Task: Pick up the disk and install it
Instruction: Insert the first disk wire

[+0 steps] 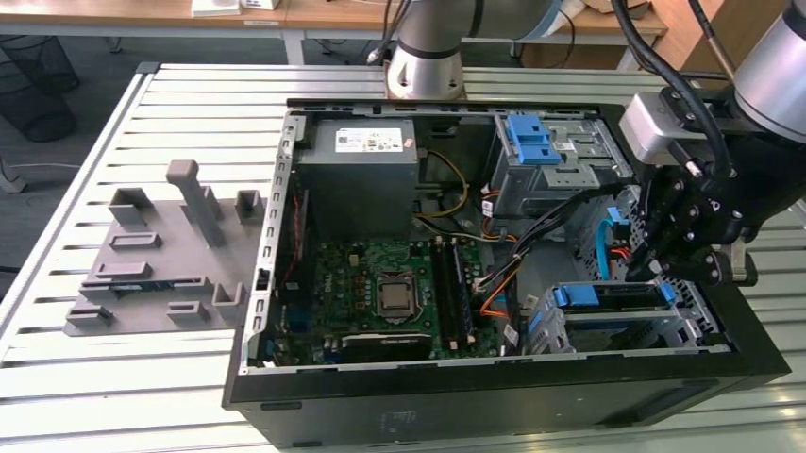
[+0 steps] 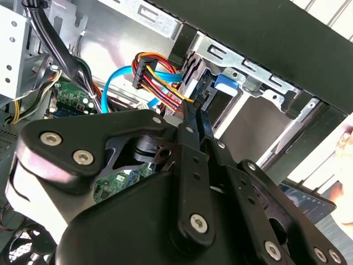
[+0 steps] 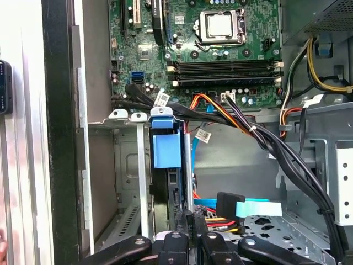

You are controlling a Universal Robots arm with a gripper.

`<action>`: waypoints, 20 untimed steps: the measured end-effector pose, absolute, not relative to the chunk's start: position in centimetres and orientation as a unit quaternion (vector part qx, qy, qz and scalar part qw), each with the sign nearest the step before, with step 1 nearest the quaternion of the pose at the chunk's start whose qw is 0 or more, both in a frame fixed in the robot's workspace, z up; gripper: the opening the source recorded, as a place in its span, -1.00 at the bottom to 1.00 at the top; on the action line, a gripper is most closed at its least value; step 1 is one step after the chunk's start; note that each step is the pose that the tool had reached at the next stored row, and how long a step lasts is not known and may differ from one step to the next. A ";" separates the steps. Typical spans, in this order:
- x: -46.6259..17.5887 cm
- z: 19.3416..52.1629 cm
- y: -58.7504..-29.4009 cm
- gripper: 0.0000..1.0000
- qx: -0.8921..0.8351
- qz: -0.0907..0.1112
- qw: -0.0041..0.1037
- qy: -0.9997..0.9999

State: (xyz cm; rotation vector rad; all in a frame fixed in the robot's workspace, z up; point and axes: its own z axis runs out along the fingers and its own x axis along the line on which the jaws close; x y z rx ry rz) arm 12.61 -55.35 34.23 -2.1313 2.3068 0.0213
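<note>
Disk (image 1: 613,297) sits in its bay at 4 o'clock inside the computer case (image 1: 377,415), claw (image 1: 655,269) beside it, fingers nearly closed, gripping nothing visible. Likely stiff, weighty, shock-sensitive; grip the blue frame.

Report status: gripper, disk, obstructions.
Gripper near the top of the case, at the drive cage. Disk on edge in the cage, blue carrier showing. Cable bundle close alongside.
</note>
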 end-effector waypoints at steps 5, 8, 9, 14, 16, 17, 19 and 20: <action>12.6 34.1 -55.5 -0.68 -0.688 0.007 0.000 0.726; 12.6 34.0 -55.5 -0.68 -0.688 0.007 0.000 0.726; 12.6 34.0 -55.5 -0.68 -0.688 0.007 0.000 0.726; 12.7 33.9 -55.7 -0.68 -0.688 0.008 0.000 0.726; 12.7 33.8 -55.7 -0.68 -0.688 0.008 0.000 0.726; 12.7 33.8 -55.8 -0.68 -0.688 0.008 0.000 0.726; 12.7 33.7 -55.8 -0.68 -0.688 0.008 -0.001 0.726; 12.7 33.7 -55.8 -0.68 -0.689 0.008 -0.001 0.725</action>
